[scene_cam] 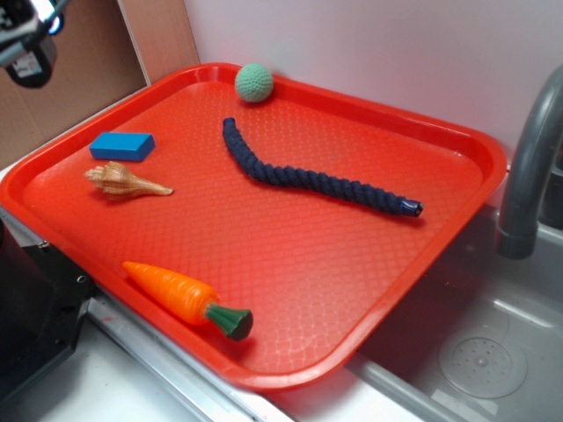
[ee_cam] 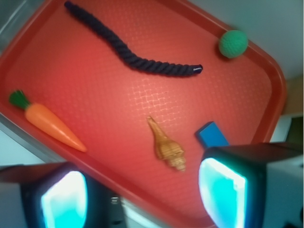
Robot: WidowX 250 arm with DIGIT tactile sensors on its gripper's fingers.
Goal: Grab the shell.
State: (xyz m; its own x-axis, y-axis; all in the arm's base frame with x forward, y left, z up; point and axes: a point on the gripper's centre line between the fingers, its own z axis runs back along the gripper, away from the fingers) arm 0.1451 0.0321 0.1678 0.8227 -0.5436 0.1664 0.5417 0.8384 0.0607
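The shell (scene_cam: 123,182) is a tan ridged conch lying flat near the left rim of the red tray (scene_cam: 352,290), its thin tail pointing right. In the wrist view the shell (ee_cam: 167,147) lies just beyond and between my two fingertips. My gripper (ee_cam: 142,194) hangs high above the tray's near edge, jaws wide apart with nothing between them; its cyan pads (ee_cam: 221,190) frame the lower part of the view. In the exterior view only a dark part of the arm (scene_cam: 31,44) shows at the top left corner.
A blue block (scene_cam: 121,146) lies just behind the shell. An orange toy carrot (scene_cam: 185,299) lies near the tray's front rim, a dark blue rope (scene_cam: 308,176) crosses the middle, and a green ball (scene_cam: 253,82) sits at the back. A grey faucet (scene_cam: 528,167) and sink (scene_cam: 484,352) are to the right.
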